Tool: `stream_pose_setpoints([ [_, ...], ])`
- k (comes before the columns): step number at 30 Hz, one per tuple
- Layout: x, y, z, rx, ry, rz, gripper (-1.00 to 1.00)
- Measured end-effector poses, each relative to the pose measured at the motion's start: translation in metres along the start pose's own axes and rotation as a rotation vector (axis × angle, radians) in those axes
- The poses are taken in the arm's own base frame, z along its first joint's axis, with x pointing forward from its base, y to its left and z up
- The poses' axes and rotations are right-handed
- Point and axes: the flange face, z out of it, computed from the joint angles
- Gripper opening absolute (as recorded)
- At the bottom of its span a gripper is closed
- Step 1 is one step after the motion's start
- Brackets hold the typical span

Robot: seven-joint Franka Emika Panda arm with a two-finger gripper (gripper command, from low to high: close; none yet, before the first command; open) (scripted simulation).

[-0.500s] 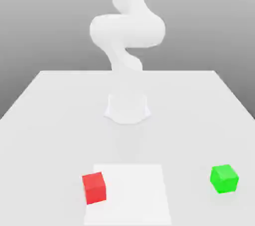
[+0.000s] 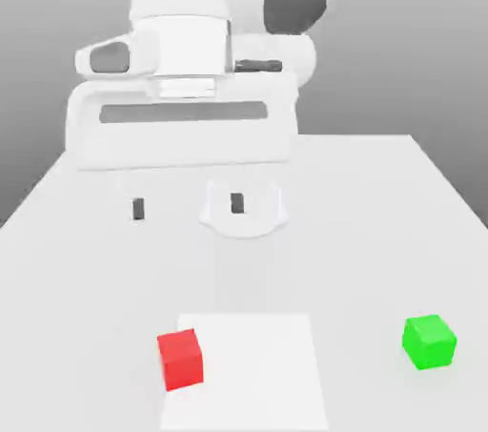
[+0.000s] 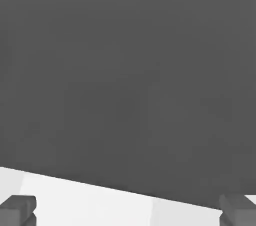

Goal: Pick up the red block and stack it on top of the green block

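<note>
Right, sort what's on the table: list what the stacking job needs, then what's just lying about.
Needed for the job:
- small matte bright red cube
- small matte bright green cube
- white two-finger gripper, fingers apart, raised above the table

Lying about:
- flat white square patch on the table under the red cube's edge

Was a glossy white arm (image 2: 229, 1) with rounded casings, dark grey joint patches, a boxy white gripper (image 2: 188, 206) and small dark grey fingertips (image 2: 139, 209).
</note>
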Motion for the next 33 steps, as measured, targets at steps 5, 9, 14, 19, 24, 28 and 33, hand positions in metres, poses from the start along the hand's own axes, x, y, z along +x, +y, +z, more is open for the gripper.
stream_pose_setpoints([
  [5,-0.031,0.042,0.090,-0.093,-0.132,-0.061,0.00],
  [9,-0.050,0.061,0.143,-0.128,-0.184,-0.092,0.00],
  [14,-0.060,0.068,0.184,-0.129,-0.188,-0.094,-1.00],
  [19,-0.061,0.068,0.187,-0.130,-0.190,-0.093,-1.00],
  [24,-0.052,0.062,0.147,-0.130,-0.189,-0.094,-1.00],
  [28,-0.067,0.009,0.124,-0.120,-0.197,-0.155,-1.00],
  [33,-0.143,-0.114,0.112,-0.102,-0.211,-0.326,-1.00],
])
